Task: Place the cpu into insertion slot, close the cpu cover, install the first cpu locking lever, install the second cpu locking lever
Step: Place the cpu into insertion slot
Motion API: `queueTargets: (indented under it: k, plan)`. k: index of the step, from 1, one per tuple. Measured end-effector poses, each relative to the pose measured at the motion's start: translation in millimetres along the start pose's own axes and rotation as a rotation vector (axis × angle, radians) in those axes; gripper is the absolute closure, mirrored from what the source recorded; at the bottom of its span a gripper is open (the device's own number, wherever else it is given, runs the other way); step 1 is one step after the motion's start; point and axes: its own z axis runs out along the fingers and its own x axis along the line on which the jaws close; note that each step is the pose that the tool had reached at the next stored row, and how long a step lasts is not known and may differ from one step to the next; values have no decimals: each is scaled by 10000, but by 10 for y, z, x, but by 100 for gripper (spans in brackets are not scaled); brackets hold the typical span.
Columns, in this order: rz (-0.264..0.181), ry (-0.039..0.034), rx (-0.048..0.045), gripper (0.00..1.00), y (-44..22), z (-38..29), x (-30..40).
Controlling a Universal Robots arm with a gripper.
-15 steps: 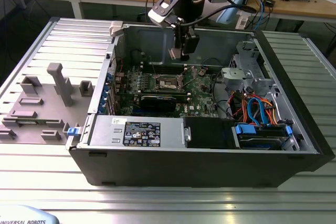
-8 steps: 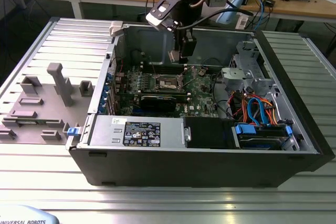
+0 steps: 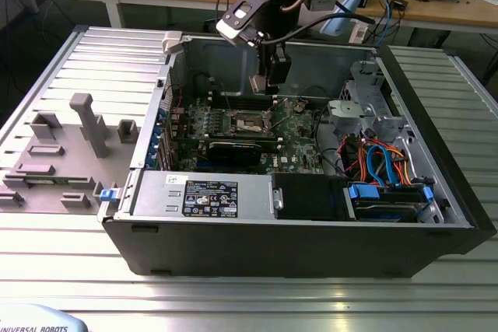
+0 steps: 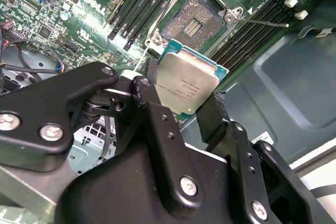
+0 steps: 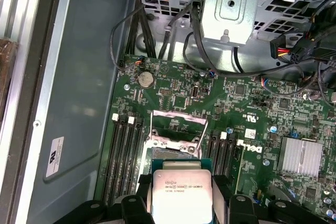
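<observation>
One cpu (image 4: 186, 80), clamped by two opposite edges in my gripper (image 4: 181, 102), metal lid towards both wrist cameras, hanging above the board. I judge it light, rigid and smooth-sided, with a delicate contact face, so the edges are the only sound place to grip. One insertion slot (image 4: 192, 26), just beyond the chip, dark centre bare and unoccupied. One cpu cover (image 5: 178, 115), apparently swung up at the slot's far edge. One green motherboard (image 5: 247, 98), inside one open computer case (image 3: 233, 262) on the bench (image 3: 249, 301).
</observation>
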Motion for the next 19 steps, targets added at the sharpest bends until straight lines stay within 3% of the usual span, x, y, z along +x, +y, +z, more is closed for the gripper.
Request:
queueTargets:
  k: [6,14,16,17,18,19]
  plan:
    - [12,0,0,46,0,10,0]
    - [760,-39,-52,46,-13,104,-1]
    - [735,-74,-279,46,-20,104,-3]
    - [715,-108,-501,46,-27,104,-2]
    - [711,-123,-620,46,-40,107,0]
    - [713,-130,-673,46,-49,117,1]
